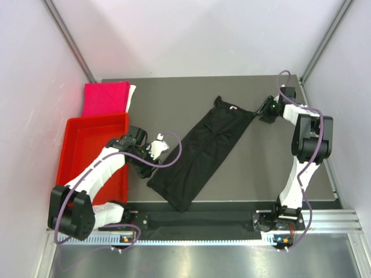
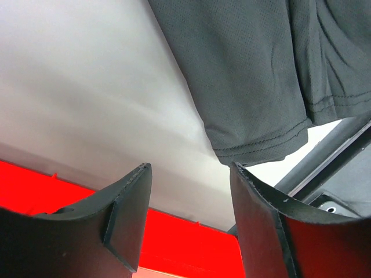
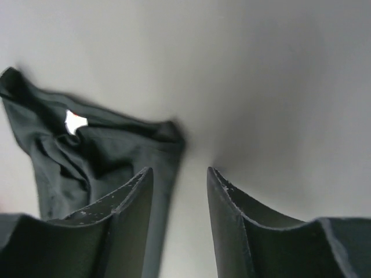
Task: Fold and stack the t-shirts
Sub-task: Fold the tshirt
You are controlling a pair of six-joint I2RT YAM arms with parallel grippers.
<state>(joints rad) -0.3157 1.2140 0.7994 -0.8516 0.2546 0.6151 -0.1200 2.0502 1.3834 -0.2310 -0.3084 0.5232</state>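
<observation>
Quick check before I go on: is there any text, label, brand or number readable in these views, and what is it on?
No text can be read in any view.
The white neck tag at the collar of the black t-shirt: blurred and washed out, any print unreadable.
The pink t-shirt and the red tray: no marking visible.

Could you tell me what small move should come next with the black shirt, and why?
Probably shift the open right gripper onto the collar end of the black t-shirt and grip it: the shirt lies as a long strip, neither gripper holds it, so a crosswise fold seems due.
</observation>
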